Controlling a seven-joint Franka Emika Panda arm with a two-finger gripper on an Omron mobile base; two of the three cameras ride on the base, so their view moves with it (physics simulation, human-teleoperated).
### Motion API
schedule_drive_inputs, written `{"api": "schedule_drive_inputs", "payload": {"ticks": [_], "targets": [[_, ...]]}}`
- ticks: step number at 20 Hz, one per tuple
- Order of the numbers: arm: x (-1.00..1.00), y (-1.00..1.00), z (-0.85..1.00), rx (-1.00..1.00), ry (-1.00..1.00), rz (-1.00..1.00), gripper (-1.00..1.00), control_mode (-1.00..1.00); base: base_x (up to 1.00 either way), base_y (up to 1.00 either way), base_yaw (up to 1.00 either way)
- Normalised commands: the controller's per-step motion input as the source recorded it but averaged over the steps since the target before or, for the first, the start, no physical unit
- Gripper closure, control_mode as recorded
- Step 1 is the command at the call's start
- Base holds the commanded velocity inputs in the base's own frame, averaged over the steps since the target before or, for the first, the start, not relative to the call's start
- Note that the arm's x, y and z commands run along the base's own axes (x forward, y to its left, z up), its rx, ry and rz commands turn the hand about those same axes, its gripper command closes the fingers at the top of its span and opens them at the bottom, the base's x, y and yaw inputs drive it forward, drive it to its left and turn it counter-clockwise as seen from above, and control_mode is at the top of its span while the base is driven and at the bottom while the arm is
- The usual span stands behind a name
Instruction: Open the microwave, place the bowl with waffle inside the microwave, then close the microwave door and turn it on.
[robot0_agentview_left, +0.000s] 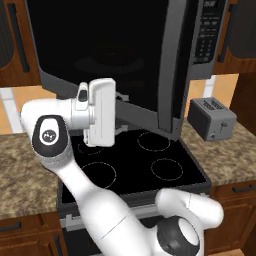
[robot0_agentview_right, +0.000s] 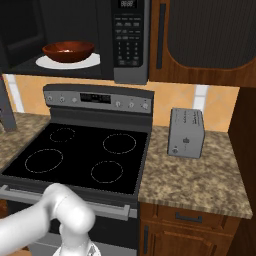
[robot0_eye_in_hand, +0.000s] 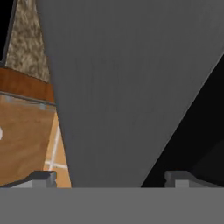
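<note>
Microwave door (robot0_eye_in_hand: 118, 87) is the nearest thing to my hand camera: its grey edge fills the space between the two finger tips (robot0_eye_in_hand: 41, 178), which stand far apart on either side of it. So my gripper (robot0_eye_in_hand: 111, 179) is spread wide and clamps nothing; I judge it is placed against the door to push it shut, not to grasp it.

From the left base camera, the hand (robot0_agentview_left: 97, 117) sits low at the door's bottom edge, over the back of the stove (robot0_agentview_left: 140, 165), with the arm bent up from below. The door (robot0_agentview_left: 105, 50) hangs swung out toward me, its black glass covering most of the cavity from that side.

Beyond it, the right base camera looks straight into the open microwave (robot0_agentview_right: 127, 75). The bowl with waffle (robot0_agentview_right: 68, 51) rests upright on the white turntable plate (robot0_agentview_right: 90, 63) inside, so I reckon the placing step is done and closing comes next. The keypad panel (robot0_agentview_right: 129, 40) sits just right of the cavity, unreached as yet.

Farther right, a toaster (robot0_agentview_right: 186, 133) stands on the granite counter (robot0_agentview_right: 200, 175), well apart from my path.
</note>
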Motion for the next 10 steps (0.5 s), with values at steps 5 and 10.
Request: {"api": "schedule_drive_inputs", "payload": {"ticks": [5, 10], "targets": [[0.69, -1.00, 0.21, 0.00, -0.26, 0.25, -1.00, -1.00, 0.00, 0.00, 0.00], [0.70, -1.00, 0.22, 0.00, -0.26, 0.42, -1.00, -1.00, 0.00, 0.00, 0.00]]}}
